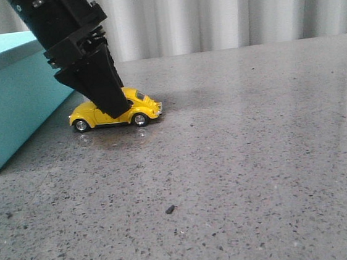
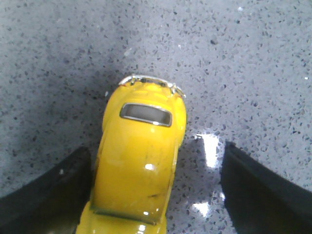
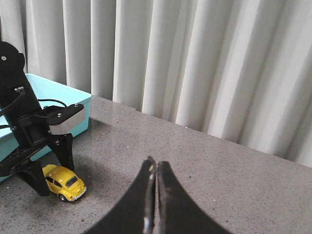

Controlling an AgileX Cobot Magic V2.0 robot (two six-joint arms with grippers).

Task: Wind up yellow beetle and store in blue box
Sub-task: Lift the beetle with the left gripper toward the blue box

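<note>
The yellow beetle [image 1: 141, 106] stands on its wheels on the grey speckled table, just right of the blue box [image 1: 3, 104]. My left gripper [image 1: 117, 111] has come down over the car and is open. In the left wrist view the beetle [image 2: 141, 161] lies between the fingers: one black finger [image 2: 63, 190] is right against its side, while the other finger [image 2: 253, 185] stands apart with bare table between. The right wrist view shows the beetle [image 3: 63, 181], the box [image 3: 58, 95] and the left gripper [image 3: 54, 179] from afar. My right gripper [image 3: 156, 165] is shut with nothing in it, held above the table.
A pale pleated curtain [image 1: 242, 11] hangs behind the table's far edge. A small dark speck [image 1: 169, 209] lies on the table in front of the car. Grey tabletop [image 1: 268, 145] stretches to the right of the beetle.
</note>
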